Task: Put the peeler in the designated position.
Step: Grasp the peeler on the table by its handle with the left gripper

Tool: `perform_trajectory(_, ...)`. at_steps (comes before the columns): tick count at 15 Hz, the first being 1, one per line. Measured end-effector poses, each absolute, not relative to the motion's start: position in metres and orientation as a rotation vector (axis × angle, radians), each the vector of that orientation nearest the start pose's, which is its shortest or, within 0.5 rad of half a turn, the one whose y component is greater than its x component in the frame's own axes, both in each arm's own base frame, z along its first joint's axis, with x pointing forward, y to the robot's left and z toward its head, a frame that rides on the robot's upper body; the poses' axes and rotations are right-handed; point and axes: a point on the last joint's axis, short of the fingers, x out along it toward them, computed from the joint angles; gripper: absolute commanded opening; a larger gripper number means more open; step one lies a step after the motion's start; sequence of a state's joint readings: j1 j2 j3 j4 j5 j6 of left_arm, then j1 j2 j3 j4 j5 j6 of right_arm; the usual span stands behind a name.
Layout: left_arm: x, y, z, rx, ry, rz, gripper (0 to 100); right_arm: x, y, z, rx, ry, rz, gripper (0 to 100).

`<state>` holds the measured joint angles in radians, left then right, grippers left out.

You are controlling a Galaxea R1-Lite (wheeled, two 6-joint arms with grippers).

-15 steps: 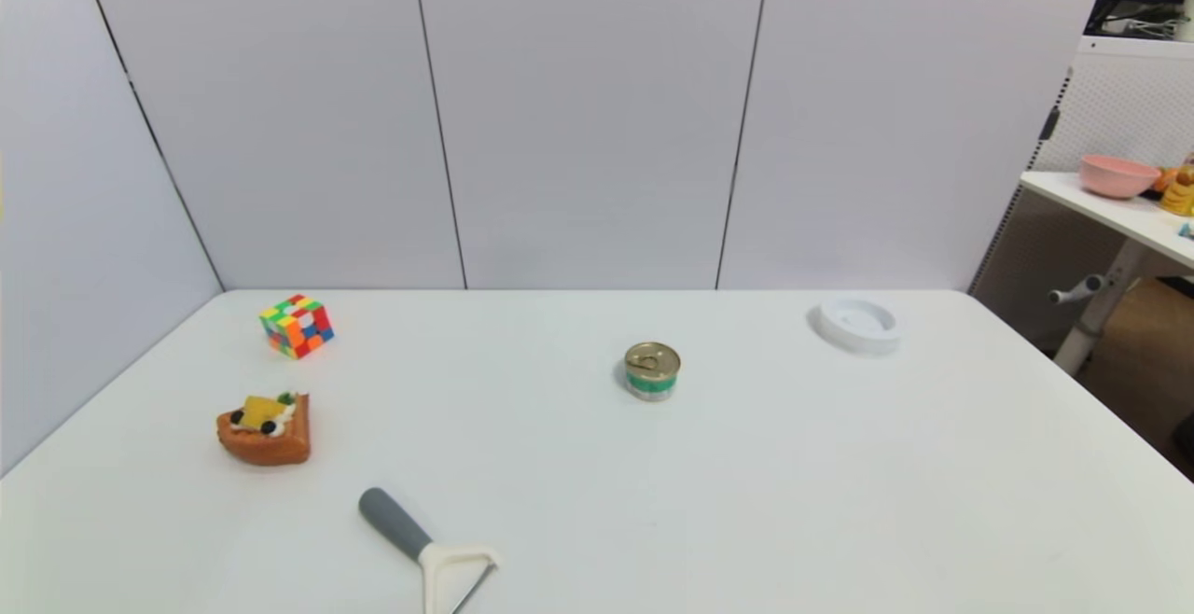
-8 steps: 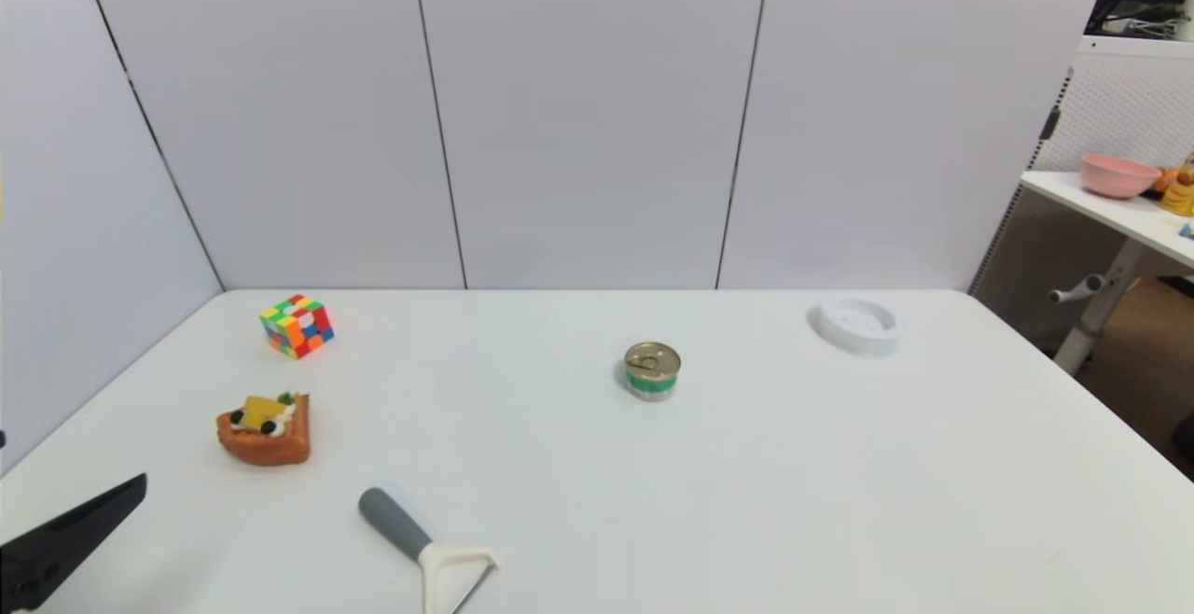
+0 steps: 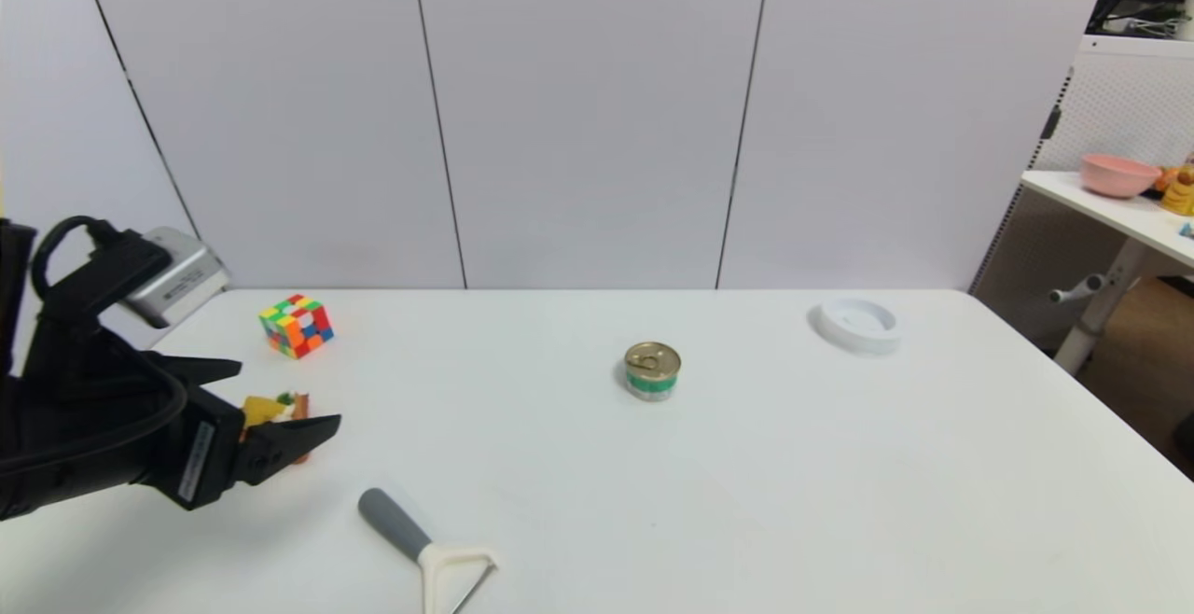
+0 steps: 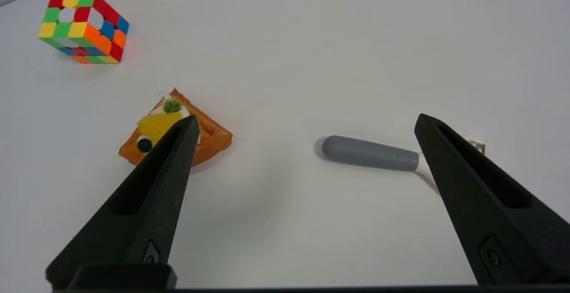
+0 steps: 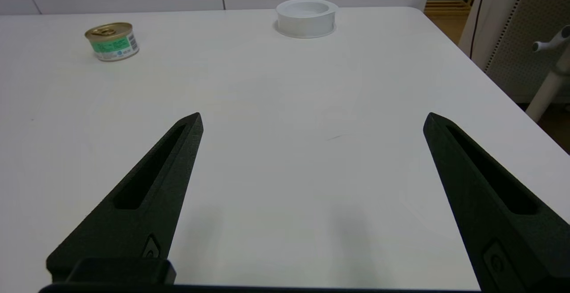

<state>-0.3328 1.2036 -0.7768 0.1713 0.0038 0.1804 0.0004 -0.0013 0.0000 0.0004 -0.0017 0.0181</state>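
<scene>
The peeler [image 3: 410, 535] lies flat near the table's front edge, left of centre. Its grey handle points back-left and its cream forked head runs off the lower edge of the head view. My left gripper [image 3: 287, 397] hangs open above the table, up-left of the peeler and in front of the toy cake slice. The left wrist view shows the peeler's handle [image 4: 369, 153] between the spread fingers of the left gripper [image 4: 307, 117], closer to one finger and well below them. My right gripper [image 5: 312, 115] is open and empty over bare table. The designated position shows no mark.
A Rubik's cube [image 3: 297, 326] sits at the back left, and a toy cake slice [image 3: 280, 404] is partly hidden by my left fingers. A small tin can [image 3: 652, 370] stands mid-table and a shallow white dish [image 3: 856, 325] at the back right. The table edge runs along the right.
My left arm has come in from the lower left edge and moved right and up, now covering part of the cake slice. The peeler and other objects have not moved.
</scene>
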Motion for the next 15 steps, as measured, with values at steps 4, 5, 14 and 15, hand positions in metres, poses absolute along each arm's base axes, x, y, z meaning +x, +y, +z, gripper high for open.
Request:
perform_trajectory(4,0.185,-0.074,0.208,0.288,0.646,-0.418,100,-0.023,0.000,0.075,0.018,-0.001,-0.001,100)
perform_trajectory(5,0.189,-0.077,0.206,0.272,0.662,-0.417,100,-0.023,0.000,0.075,0.018,-0.001,-0.001,100)
perform_trajectory(14,0.194,-0.120,0.163,0.030,0.941,-0.098,100,-0.023,0.000,0.075,0.018,-0.001,-0.002,100)
perform_trajectory(15,0.196,-0.125,0.160,0.003,0.951,-0.073,100,-0.023,0.000,0.075,0.018,-0.001,-0.001,100)
